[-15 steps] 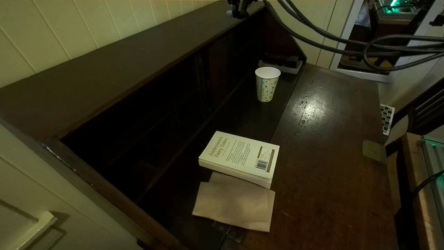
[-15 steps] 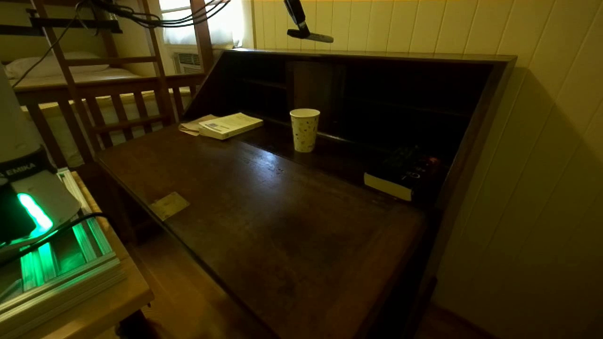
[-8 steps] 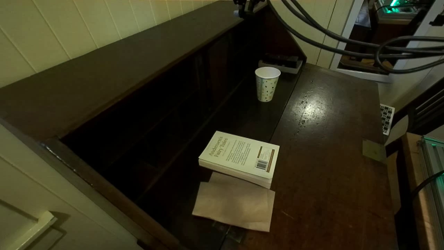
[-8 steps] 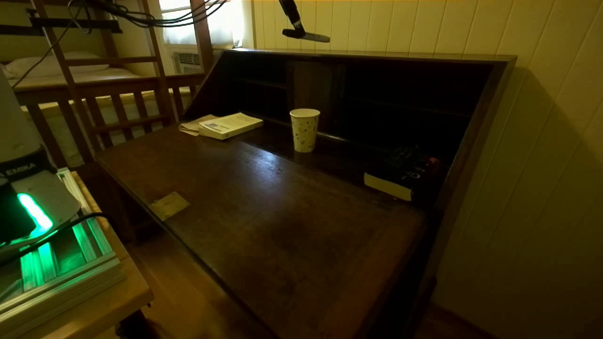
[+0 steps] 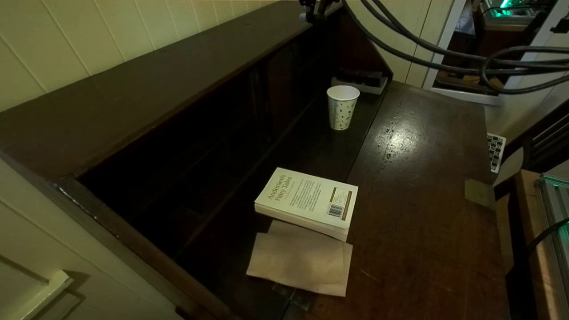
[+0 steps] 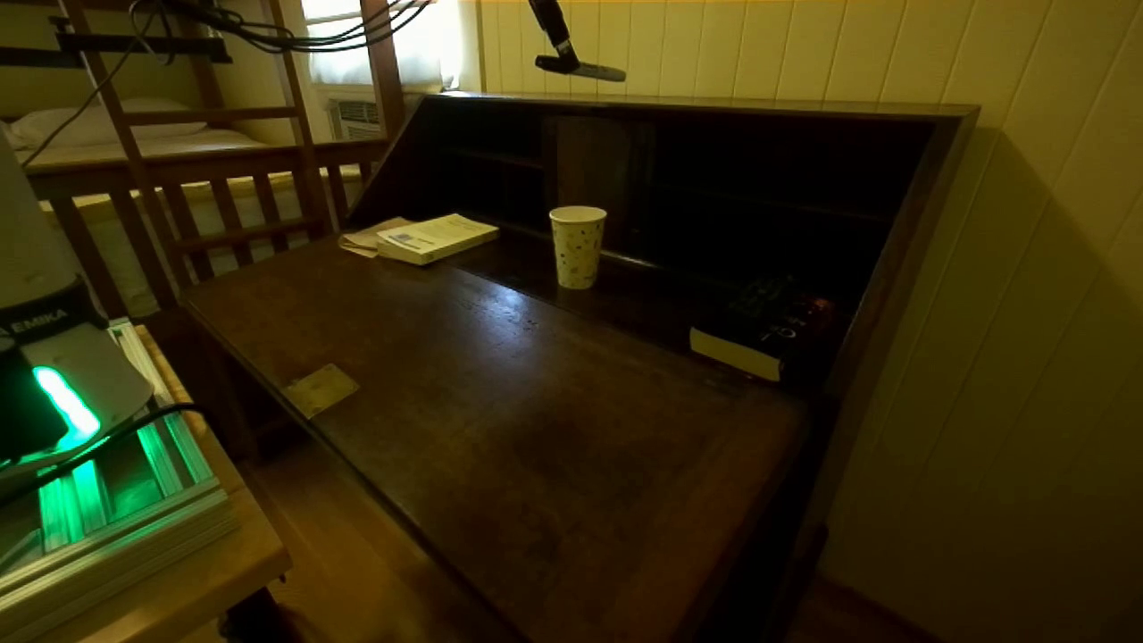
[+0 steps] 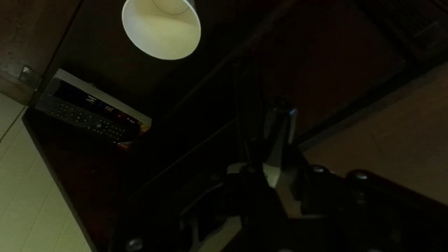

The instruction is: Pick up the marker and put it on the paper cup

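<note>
The paper cup (image 5: 341, 111) stands upright on the inner ledge of the desk, white with a small speckled pattern. It also shows in an exterior view (image 6: 578, 250), and its open mouth faces the camera in the wrist view (image 7: 162, 33). My gripper (image 6: 559, 63) is shut on the marker (image 6: 598, 71), a short dark grey stick held roughly level, high above the cup and near the height of the desk's top board. In an exterior view the gripper (image 5: 315, 13) is cut by the top edge. In the dark wrist view, the gripper (image 7: 267, 140) is hard to make out.
A white paperback book (image 5: 306, 200) and a brown paper piece (image 5: 302, 262) lie on the desk (image 5: 422, 231). A dark thick book (image 6: 741, 353) lies at the desk's end, with a remote (image 7: 87, 117) on it. The top board (image 5: 133, 84) overhangs dark shelves.
My gripper with the marker shifted slightly between one second and half a second ago, rightward in an exterior view. Since then it has stayed still. The cup and books have not moved.
</note>
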